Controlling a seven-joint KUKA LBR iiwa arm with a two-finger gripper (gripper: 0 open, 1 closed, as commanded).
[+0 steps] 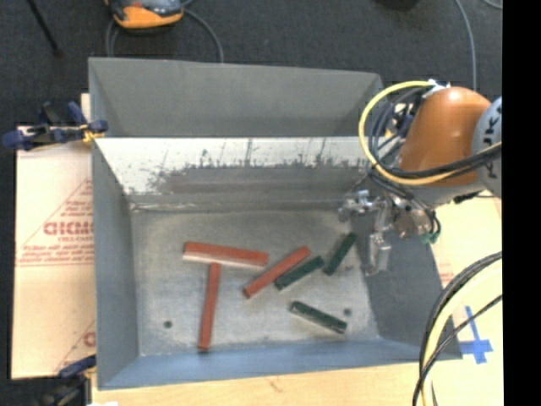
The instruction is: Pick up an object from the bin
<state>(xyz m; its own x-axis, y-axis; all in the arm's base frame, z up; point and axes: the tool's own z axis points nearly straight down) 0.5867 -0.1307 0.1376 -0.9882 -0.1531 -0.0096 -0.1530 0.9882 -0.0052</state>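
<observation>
Nothing held at this moment. Nearest thing to the gripper (374, 259) is the upper green bar (341, 254): short, dark green, straight-edged stick, lying flat on the bin floor at the right-centre, tilted with its upper end pointing up-right. Gripper sits just to the right of that bar, low in the bin close to the right wall; touching or not, can't tell. Open or closed, can't tell either: the tip reads as one pale metal block pointing down.

Arm comes in over the bin's right rim, wrist under the orange cover (444, 134), yellow cables (382, 164) looped round it, gripper hanging roughly vertical below.

Other things on the floor of the grey metal bin (254, 112):
- middle green bar (297, 271), same kind, left of the upper one, lying alongside and touching the diagonal red bar (272, 274).
- lower green bar (319, 316), alone near the front wall, below the gripper and to its left.
- long red bar (226, 255), near level, pale lower edge, centre-left.
- upright red bar (209, 305), its top end just under the long red bar, running down towards the front wall.

All bars lie flat, spread out, no heap.
</observation>
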